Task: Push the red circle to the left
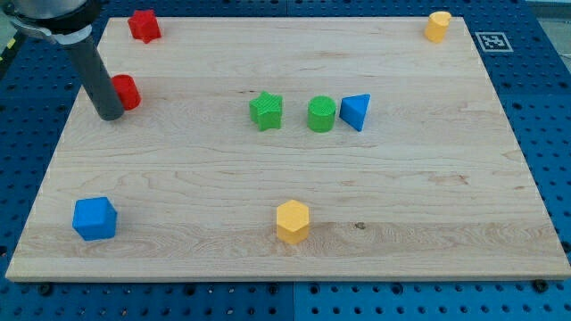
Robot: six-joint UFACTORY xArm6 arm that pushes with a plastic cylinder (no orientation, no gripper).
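Observation:
The red circle lies near the board's left edge, in the upper part of the view. My tip is at the end of the dark rod, touching the red circle's lower left side and covering part of it. A red star lies above them at the view's top left.
A green star, a green circle and a blue triangle sit in a row at the middle. A blue cube is at the bottom left, a yellow hexagon at the bottom middle, a yellow block at the top right. The wooden board ends just left of the rod.

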